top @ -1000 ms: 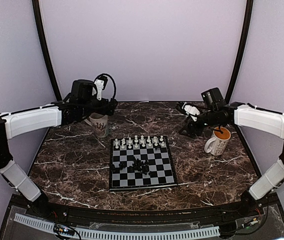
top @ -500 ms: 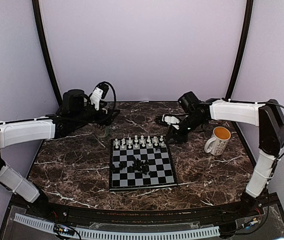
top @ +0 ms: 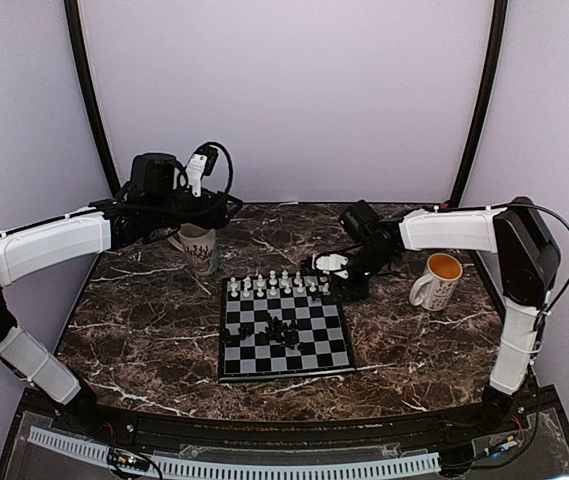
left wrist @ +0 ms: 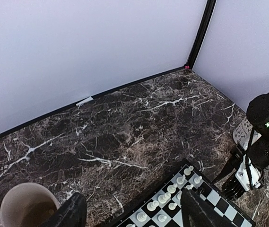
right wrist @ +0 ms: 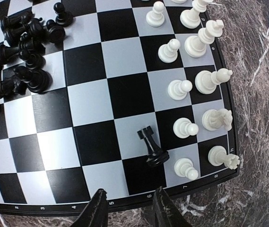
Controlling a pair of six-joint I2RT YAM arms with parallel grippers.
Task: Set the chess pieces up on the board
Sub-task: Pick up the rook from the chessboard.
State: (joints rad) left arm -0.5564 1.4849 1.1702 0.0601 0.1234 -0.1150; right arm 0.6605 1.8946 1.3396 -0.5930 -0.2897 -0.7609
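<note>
Chess pieces (right wrist: 35,79) heap black near the board's (right wrist: 91,101) middle. A stray black rook (right wrist: 151,147) sits at twelve o'clock off my right jaws, narrowly apart and empty. I'd straddle it squarely, sparing the white pawns (right wrist: 185,127). Left jaws apart, empty.

A robot test booth in a lab is shown. A dark marble table (top: 144,340) is closed in by plain pale walls (top: 294,90) and bent black poles (top: 92,110). A white left arm (top: 54,245) and right arm (top: 449,228) are fixed at its near edge, and a loose cable (top: 227,165) is seen.
</note>
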